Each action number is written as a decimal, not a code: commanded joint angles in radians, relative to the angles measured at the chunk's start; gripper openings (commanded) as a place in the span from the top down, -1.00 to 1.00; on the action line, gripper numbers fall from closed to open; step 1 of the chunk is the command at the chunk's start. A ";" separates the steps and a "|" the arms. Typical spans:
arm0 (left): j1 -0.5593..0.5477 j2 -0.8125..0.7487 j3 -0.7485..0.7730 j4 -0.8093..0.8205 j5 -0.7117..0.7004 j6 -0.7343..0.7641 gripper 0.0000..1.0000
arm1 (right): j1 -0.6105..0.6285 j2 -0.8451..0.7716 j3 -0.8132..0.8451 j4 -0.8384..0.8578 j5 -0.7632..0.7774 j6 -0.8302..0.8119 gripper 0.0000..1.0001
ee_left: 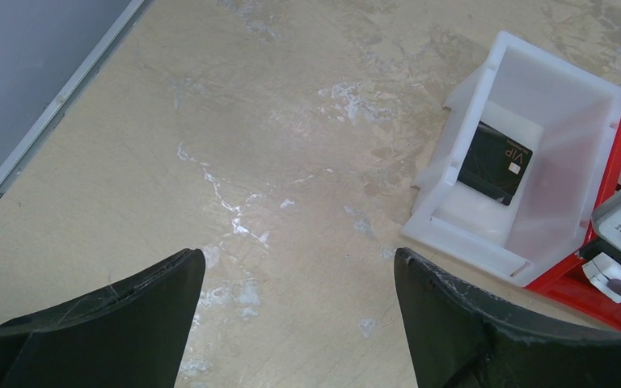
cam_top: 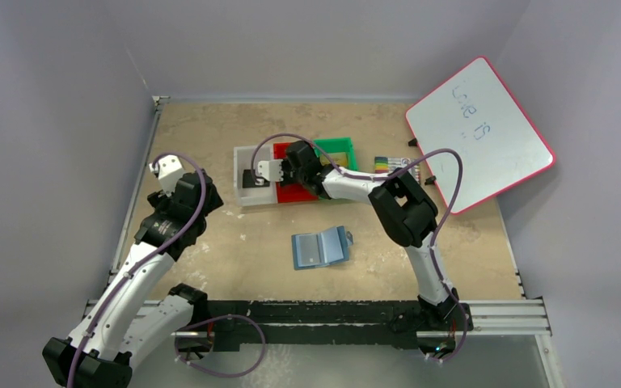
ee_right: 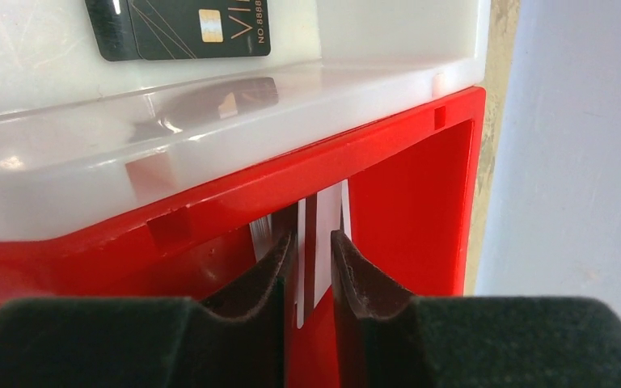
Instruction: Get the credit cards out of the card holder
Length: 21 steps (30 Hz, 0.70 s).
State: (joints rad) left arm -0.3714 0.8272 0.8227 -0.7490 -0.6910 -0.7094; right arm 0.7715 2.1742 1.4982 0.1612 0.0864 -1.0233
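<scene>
Red bin (cam_top: 297, 194) by table's far edge: right gripper (ee_right: 314, 238) barely parted around thin credit card (ee_right: 330, 212), hold unconfirmable. Left gripper (ee_left: 297, 259) wide, empty. Card holder (cam_top: 321, 249) open toward table's near edge. Risk: dragging card back out on withdrawal if stuck to pad.

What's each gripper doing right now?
Left gripper: open, empty.
Right gripper: jaws narrowly apart around a thin card over the red bin; grip cannot be told.
</scene>
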 commanded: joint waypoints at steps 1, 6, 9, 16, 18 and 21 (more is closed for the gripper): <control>0.005 -0.003 0.005 0.030 0.000 0.029 -0.75 | 0.002 -0.013 0.002 0.004 -0.025 -0.005 0.49; 0.004 -0.001 0.004 0.031 0.005 0.030 -0.75 | -0.003 -0.004 0.015 -0.002 -0.027 -0.006 0.47; 0.004 0.002 0.004 0.033 0.010 0.031 -0.76 | -0.008 0.004 0.024 -0.016 -0.032 -0.007 0.46; 0.004 0.008 0.003 0.033 0.013 0.033 -0.76 | -0.019 -0.001 0.031 -0.026 -0.059 0.003 0.33; 0.005 0.008 0.003 0.033 0.013 0.033 -0.77 | -0.022 0.002 0.034 -0.024 -0.062 0.009 0.33; 0.005 0.008 0.002 0.033 0.013 0.032 -0.77 | -0.023 0.007 0.037 -0.015 -0.061 0.018 0.32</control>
State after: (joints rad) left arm -0.3714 0.8387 0.8227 -0.7483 -0.6800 -0.6937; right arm 0.7536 2.1742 1.4986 0.1379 0.0490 -1.0203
